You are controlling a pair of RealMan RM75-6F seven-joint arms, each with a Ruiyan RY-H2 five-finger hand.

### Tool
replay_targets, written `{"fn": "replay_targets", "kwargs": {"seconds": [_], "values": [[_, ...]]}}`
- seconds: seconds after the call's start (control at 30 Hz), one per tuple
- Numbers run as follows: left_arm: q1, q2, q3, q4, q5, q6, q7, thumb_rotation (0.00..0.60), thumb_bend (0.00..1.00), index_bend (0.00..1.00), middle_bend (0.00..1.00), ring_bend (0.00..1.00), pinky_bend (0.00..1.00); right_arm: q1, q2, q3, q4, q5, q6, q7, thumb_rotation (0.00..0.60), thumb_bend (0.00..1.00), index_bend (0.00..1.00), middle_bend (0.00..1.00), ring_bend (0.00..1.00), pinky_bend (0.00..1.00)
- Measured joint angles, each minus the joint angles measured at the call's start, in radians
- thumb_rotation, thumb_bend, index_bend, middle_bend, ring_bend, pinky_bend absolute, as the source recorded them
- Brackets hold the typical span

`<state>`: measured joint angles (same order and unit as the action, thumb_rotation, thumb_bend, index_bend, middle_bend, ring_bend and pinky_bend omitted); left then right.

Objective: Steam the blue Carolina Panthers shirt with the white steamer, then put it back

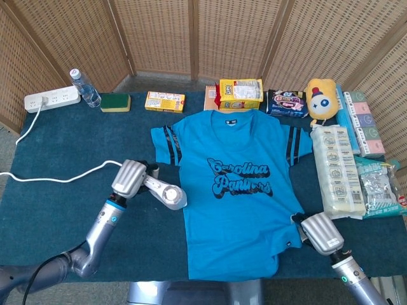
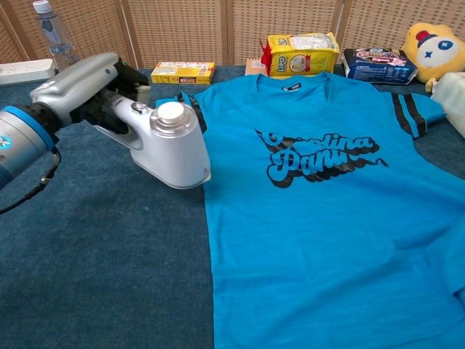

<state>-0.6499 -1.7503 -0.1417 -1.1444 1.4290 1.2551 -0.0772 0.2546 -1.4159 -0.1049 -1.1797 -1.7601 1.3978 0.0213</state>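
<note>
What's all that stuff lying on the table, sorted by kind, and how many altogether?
Shirt: 1
Steamer: 1
Power strip: 1
Bottle: 1
Sponge: 1
Plush toy: 1
Total: 6, leaving out the packaged goods at the back and right.

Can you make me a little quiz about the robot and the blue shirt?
1. True or false: the left hand holds the white steamer.
2. Where is the steamer's head?
A. on the shirt's chest letters
B. at the left edge of the shirt, near the sleeve
C. beside the power strip
3. Fill in: the right hand rests at the shirt's bottom ____ corner, as the head view shows it.

Key: 1 true. 2 B. 3 right.
</note>
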Motion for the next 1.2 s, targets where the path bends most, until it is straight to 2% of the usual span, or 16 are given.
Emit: {"fn": "replay_targets", "kwargs": {"seconds": [0.17, 0.33, 0.7, 1.2], "values": [[0.025, 0.023, -0.009, 0.035, -0.027, -0.002, -0.034, 0.6, 0.39, 0.68, 0.76, 0.68, 0.74, 0.004, 0.009, -0.002, -0.026, 0.015, -0.034, -0.037, 0.6, 0.46, 0.28, 0.34, 0.38, 0.46], [0.039, 0.029, -0.014, 0.08, -0.04, -0.008, -0.064, 0.6, 0.38, 0.68, 0.76, 0.68, 0.74, 0.009, 0.027, -0.002, -0.067, 0.034, -0.069, -0.08, 0.6, 0.4, 0.17, 0.25, 0.26, 0.35], [0.048, 0.007, -0.027, 0.2, -0.066, -0.042, -0.111, 0.6, 0.38, 0.68, 0.76, 0.68, 0.74, 0.011, 0.062, 0.005, -0.138, 0.067, -0.102, -0.143, 0.6, 0.39, 0.11, 0.22, 0.23, 0.32], [-0.002, -0.097, -0.069, 0.368, -0.096, -0.111, -0.143, 0.6, 0.38, 0.68, 0.76, 0.68, 0.74, 0.001, 0.103, 0.008, -0.192, 0.088, -0.105, -0.174, 0.6, 0.39, 0.09, 0.21, 0.21, 0.3]]}}
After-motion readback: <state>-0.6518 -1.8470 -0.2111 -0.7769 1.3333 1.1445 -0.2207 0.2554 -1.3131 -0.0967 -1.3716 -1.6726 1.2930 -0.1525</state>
